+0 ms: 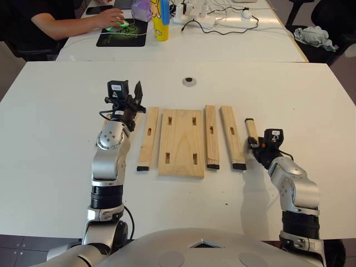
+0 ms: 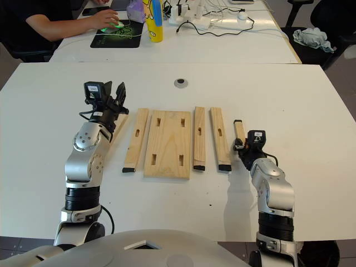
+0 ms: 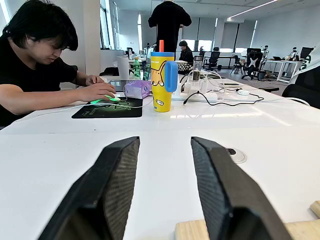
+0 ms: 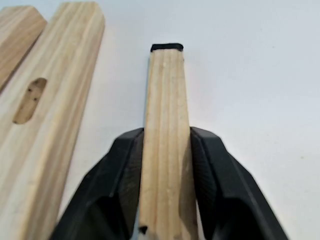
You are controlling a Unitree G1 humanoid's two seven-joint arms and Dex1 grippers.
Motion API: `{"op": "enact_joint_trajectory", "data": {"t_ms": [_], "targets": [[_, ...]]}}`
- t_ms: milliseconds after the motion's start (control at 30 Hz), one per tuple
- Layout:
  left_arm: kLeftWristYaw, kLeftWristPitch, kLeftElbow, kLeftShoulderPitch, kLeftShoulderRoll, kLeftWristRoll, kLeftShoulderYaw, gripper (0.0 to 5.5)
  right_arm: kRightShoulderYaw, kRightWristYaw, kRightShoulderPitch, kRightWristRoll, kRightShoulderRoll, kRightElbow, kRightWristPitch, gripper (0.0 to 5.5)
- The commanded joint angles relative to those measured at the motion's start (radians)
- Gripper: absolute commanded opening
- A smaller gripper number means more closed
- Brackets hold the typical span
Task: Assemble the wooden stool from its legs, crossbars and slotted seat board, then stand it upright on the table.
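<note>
Right of the legs (image 1: 232,136), your right gripper (image 1: 256,144) clamps a short bar (image 4: 166,90); left gripper (image 1: 133,92) fingers (image 3: 120,170) stand apart, open desk (image 1: 50,139) leftward.

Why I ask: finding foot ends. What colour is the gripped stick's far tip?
Black tip, best in right wrist view.

Big white table (image 1: 50,139) up front, with a round cable grommet (image 1: 189,82) near its far edge. Right behind it there's another white desk (image 1: 250,47) with a yellow tumbler (image 1: 161,22), a black mouse pad (image 1: 119,34) and a mess of white cables (image 1: 222,22). Greyish floor (image 1: 6,75) off to the side. Further back it's an open-plan office: office chairs (image 3: 252,57), windows (image 3: 205,44), strip lights (image 3: 260,7) on the ceiling.
</note>
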Motion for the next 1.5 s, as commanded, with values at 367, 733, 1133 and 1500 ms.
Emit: {"op": "enact_joint_trajectory", "data": {"t_ms": [367, 733, 1133, 1500], "targets": [[-0.173, 0.321, 0.002, -0.122, -0.106, -0.535, 0.154, 3.12, 0.035, 0.120, -0.207, 0.073, 0.030, -0.001, -0.313, 1.31], [-0.148, 0.567, 0.028, -0.188, -0.085, -0.802, 0.187, 4.21, 0.218, 0.339, -0.164, 0.128, 0.011, -0.085, -0.347, 1.31], [-0.136, 0.602, 0.059, -0.174, -0.092, -0.818, 0.145, 4.21, 0.292, 0.412, -0.118, 0.146, 0.015, -0.130, -0.392, 1.31], [-0.126, 0.606, 0.063, -0.167, -0.096, -0.839, 0.149, 2.82, 0.296, 0.408, -0.110, 0.149, 0.003, -0.141, -0.410, 1.31]]}}
